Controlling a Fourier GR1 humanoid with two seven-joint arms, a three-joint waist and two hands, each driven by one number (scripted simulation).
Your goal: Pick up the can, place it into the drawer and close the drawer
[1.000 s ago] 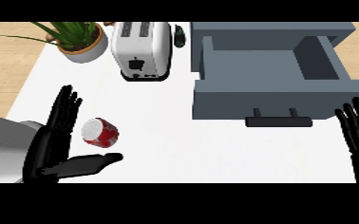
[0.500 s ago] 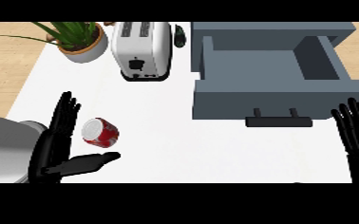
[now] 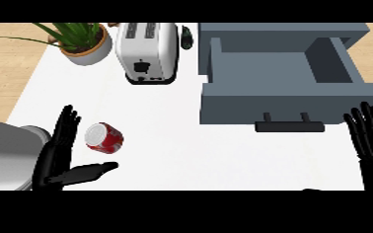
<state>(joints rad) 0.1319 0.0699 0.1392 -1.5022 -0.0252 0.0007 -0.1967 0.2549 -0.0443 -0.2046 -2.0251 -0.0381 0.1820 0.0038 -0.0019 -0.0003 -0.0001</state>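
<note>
I am holding my left hand (image 3: pixel 55 157) open just beside the can (image 3: pixel 104 138), fingers straight along its left side and thumb spread below it, bracketing it for a grasp. The can is sitting on the counter (image 3: pixel 182 150), well apart from the open drawer (image 3: pixel 270 103). My right hand (image 3: pixel 359 139) is resting open at the right edge.

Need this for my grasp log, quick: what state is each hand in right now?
Left hand: open, fingers straight beside the can, not curled round it.
Right hand: open, fingers up at the view's right edge, holding nothing.
</note>
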